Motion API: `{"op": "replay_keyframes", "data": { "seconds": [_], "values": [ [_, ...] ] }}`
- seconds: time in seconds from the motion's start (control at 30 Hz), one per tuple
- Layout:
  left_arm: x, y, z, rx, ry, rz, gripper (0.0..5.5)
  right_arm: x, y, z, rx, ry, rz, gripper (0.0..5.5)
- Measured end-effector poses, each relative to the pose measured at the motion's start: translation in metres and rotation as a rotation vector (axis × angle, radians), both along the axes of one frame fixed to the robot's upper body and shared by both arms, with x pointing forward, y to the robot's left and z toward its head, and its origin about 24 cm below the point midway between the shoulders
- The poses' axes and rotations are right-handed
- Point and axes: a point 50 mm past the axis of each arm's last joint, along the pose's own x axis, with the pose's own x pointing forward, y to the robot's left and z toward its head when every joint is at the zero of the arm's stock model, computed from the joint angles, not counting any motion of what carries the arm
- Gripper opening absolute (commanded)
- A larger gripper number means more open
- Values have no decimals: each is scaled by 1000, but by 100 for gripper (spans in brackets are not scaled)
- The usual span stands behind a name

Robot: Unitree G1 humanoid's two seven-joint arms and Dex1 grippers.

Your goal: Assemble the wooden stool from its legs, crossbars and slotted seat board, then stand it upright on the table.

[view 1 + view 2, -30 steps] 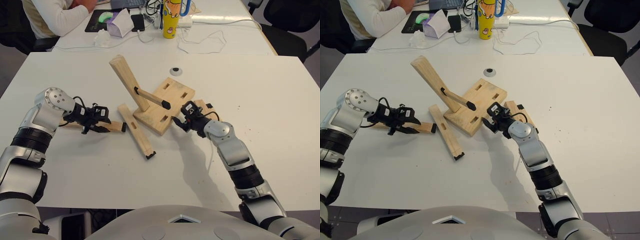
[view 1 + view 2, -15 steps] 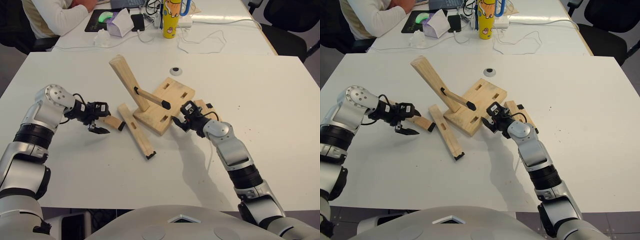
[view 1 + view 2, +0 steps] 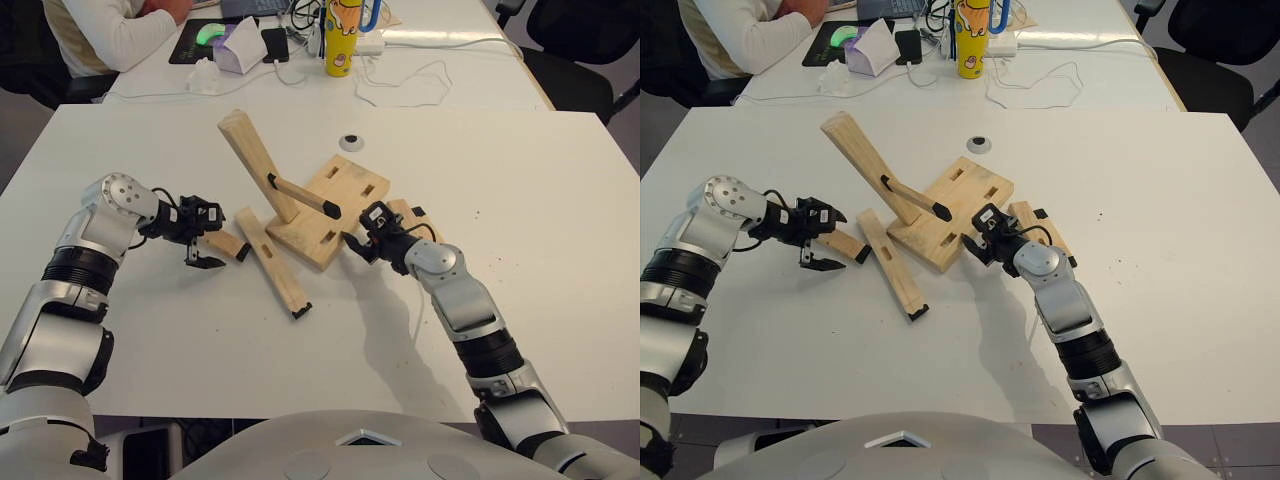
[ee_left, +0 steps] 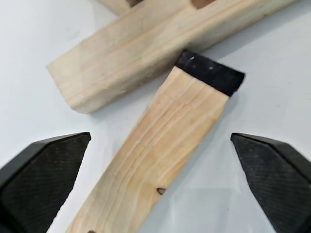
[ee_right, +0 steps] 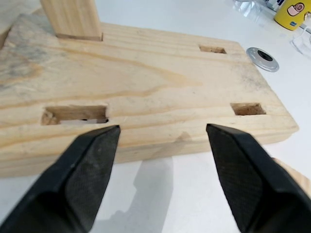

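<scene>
We see the slotted seat board [image 5: 160, 92] as pale bare wood, its grain plain and its slot edges rough and splintery. The crossbar [image 4: 167, 145] is the same matt wood with a dull black end. The leg [image 4: 121, 53] looks sanded smooth. The pads [image 4: 43, 170] of the left gripper [image 4: 160, 138] and right gripper [image 5: 163, 128] are black with fine cross-hatching. The table [image 3: 520, 200] is white and matt. A small disc [image 5: 265, 57] near its far edge shines like metal.

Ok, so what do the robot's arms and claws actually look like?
The left arm and right arm have silver shells, black ribbed bands at the joints and thin black cables looping at the wrists. The left claw and right claw are black, each with two wedge-shaped, finely textured fingers.
</scene>
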Motion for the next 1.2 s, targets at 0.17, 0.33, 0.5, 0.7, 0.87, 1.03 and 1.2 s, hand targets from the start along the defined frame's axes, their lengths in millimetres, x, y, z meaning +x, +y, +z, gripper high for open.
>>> {"op": "replay_keyframes", "data": {
  "seconds": [0.17, 0.33, 0.5, 0.7, 0.87, 1.03, 1.2],
  "values": [
    [3, 2, 1, 8, -17, 0, 489, 0, 0, 0, 1, 0, 0, 330],
    [-1, 1, 0, 10, 59, -18, 412, -1, 0, 0, 1, 0, -1, 330],
    [-3, 1, -2, 13, 94, -22, 331, -1, 1, 0, 3, 1, -4, 330],
    [-8, -1, -3, 17, 105, -41, 246, -1, 1, 0, 7, 5, -10, 330],
    [-13, -4, -3, 11, 111, -60, 217, 0, 0, -1, 27, 19, -17, 330],
    [-15, -6, -4, -5, 114, -53, 217, 0, 0, -1, 43, 29, -26, 330],
    [-13, -2, 4, -59, 75, 0, 217, 1, -4, 0, 55, 34, -46, 330]
  ]
}}
